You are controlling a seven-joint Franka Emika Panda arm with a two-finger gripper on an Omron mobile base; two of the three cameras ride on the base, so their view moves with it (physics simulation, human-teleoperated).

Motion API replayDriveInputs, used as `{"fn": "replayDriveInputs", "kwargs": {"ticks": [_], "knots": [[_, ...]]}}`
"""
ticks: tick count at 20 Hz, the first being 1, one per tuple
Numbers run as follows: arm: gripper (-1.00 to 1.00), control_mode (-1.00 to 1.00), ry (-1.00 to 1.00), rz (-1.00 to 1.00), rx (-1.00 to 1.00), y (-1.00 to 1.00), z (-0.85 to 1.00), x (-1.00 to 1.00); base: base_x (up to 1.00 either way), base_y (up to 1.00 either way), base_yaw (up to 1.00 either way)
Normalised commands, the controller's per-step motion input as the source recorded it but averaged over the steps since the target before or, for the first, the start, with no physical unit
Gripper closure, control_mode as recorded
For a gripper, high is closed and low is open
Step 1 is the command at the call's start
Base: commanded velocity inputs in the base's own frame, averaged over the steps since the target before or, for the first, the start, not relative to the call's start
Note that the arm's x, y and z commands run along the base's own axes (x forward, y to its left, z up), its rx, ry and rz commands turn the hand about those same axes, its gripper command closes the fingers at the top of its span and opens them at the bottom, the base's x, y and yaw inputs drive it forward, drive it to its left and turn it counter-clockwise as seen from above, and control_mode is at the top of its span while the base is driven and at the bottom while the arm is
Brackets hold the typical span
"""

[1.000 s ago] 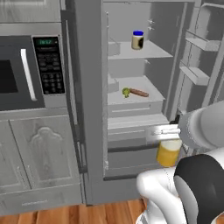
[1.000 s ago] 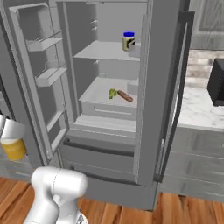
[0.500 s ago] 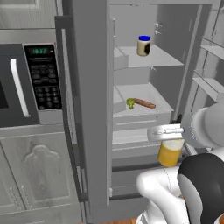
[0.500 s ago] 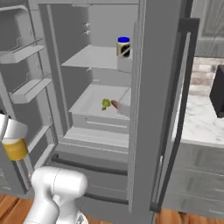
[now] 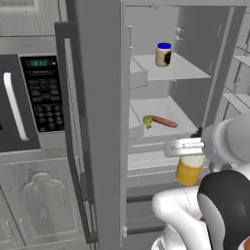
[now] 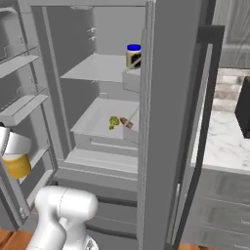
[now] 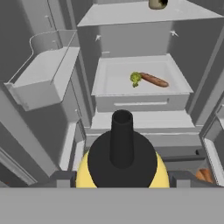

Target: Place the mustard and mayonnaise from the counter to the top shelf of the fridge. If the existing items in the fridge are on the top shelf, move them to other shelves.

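Note:
My gripper (image 5: 188, 146) is shut on the mustard (image 5: 189, 169), a yellow bottle held low in front of the open fridge (image 5: 97, 122). In the hand view the mustard (image 7: 122, 157) and its dark nozzle point into the fridge, with a fingertip on each side. From the right base the mustard (image 6: 17, 166) hangs at the far left. The mayonnaise (image 5: 163, 53) (image 6: 133, 55) stands on the top shelf (image 5: 183, 71) (image 7: 127, 16). The existing items, a broccoli floret (image 5: 147, 120) (image 7: 136, 78) and a sausage stick (image 5: 165, 122) (image 7: 154, 80), lie together in the tray shelf one level down.
A black microwave (image 5: 29, 97) sits left of the fridge above grey cabinets. The fridge's open doors flank the opening, with door bins (image 6: 22, 105) on the left door. The marble counter (image 6: 222, 144) lies to the right, behind the right door (image 6: 171, 122).
Both base views have shifted and the fridge looms larger, so the base has driven closer. The mustard stays in my gripper; the things in the fridge have not moved.

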Motion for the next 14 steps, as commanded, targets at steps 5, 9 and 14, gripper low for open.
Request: {"fn": "replayDriveInputs", "kwargs": {"ticks": [5, 9, 14], "knots": [[1.0, 1.0, 0.0, 0.0, 0.0, 0.0, 0.0, 0.0, 0.33, -0.23, 0.0], [1.0, 1.0, 0.0, 0.0, 0.0, 0.0, 0.0, 0.0, 0.51, -0.26, 0.0], [1.0, 1.0, 0.0, 0.0, 0.0, 0.0, 0.0, 0.0, 0.51, -0.19, 0.0]]}}
